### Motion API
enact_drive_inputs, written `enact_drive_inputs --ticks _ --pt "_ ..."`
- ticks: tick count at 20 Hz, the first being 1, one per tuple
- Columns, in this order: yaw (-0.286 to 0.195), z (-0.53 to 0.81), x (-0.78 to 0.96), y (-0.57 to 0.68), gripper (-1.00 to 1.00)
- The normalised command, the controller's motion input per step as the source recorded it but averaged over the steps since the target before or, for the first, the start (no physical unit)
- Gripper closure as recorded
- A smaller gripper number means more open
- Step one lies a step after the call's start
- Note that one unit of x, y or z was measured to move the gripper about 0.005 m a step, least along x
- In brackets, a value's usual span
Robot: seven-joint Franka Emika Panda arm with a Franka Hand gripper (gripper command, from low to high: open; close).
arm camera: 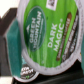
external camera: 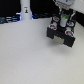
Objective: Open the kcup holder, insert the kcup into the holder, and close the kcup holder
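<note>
Firstly, at the exterior view's left we see a tall white bottle-shaped post [external camera: 25, 10] standing at the back edge of the pale table [external camera: 30, 57], in front of a dark background. Going to the right, the gripper [external camera: 61, 25] hangs from the top of the picture — its fingers are black and boxy, above the table. Between the fingers we notice the kcup, but the picture is too blurred to show it well.

From the wrist view, the kcup [arm camera: 49, 34] fills almost the whole picture: a round lid with a white rim, a green part at one side and a darker green part with white letters. Behind it there is a dark shape, which we cannot identify. The fingers are pressed on the pod.
</note>
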Motion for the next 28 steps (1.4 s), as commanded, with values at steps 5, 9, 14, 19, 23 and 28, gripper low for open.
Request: enact_drive_inputs --ticks 5,9,14,19,23,28 --pt "-0.013 -0.15 0.03 -0.04 1.0" --pt "-0.009 -0.06 -0.09 -0.07 1.0" --pt "-0.009 0.0 -0.13 -0.08 1.0" --pt "-0.008 -0.02 -0.14 -0.09 1.0" --pt "-0.004 -0.04 -0.12 -0.03 1.0" --pt "0.0 0.3 -0.22 -0.09 1.0"
